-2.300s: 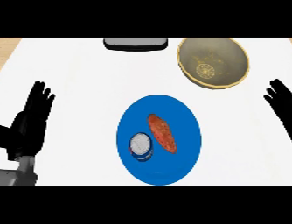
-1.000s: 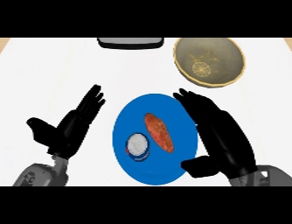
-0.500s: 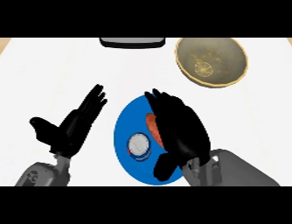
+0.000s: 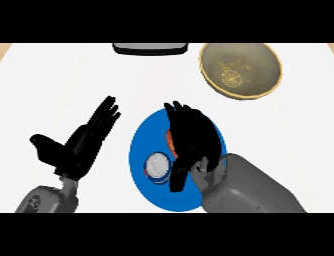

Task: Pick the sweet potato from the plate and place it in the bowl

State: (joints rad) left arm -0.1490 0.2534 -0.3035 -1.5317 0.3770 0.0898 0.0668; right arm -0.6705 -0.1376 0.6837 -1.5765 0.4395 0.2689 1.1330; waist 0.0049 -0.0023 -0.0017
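Right hand (image 4: 192,137) lying over the blue plate (image 4: 142,150), fingers nearly straight, covering most of the sweet potato (image 4: 170,140); grasp not visible. Left hand (image 4: 81,142) open, left of the plate. Bowl (image 4: 241,69) far right, white counter (image 4: 66,80) free between.

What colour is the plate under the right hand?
Blue: the plate shows plainly in the head view.

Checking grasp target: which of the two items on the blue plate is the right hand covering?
The orange sweet potato: the black right hand lies over it, only a sliver showing. The small round white-topped container beside it on the blue plate stays uncovered.
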